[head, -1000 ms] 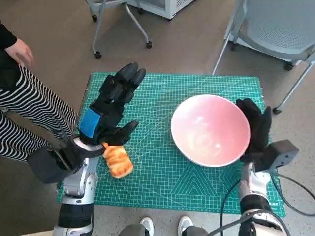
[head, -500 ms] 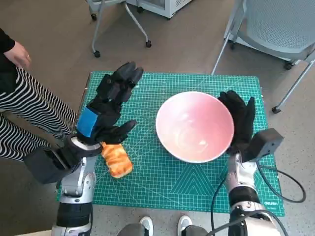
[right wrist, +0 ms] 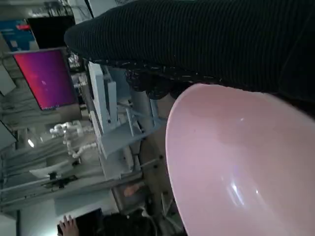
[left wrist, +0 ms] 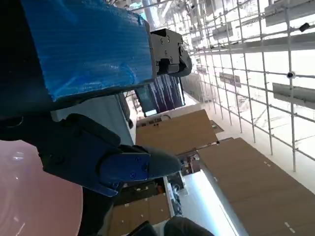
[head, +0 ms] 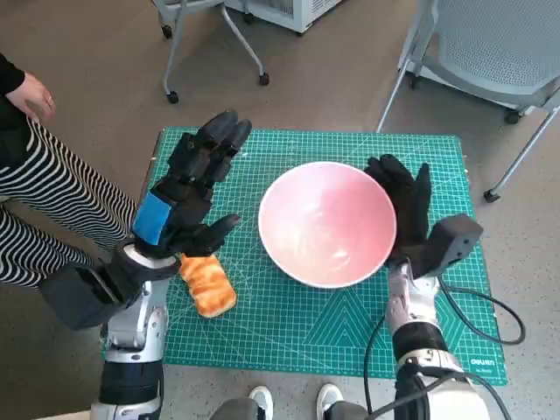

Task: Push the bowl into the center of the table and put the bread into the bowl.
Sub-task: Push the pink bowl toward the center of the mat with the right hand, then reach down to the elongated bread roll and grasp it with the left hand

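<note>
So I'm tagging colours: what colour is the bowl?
Pale pink, the bowl shows best in the head view.

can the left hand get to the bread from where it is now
Probably yes. The left hand hovers open above the mat, the bread lies bare just beside its wrist, and nothing sits between them; the pink bowl is off to the side.

floor (head: pixel 87 52): brown | chair (head: pixel 490 44): grey mesh, far right | chair legs (head: pixel 214 44): castered, far left
</note>
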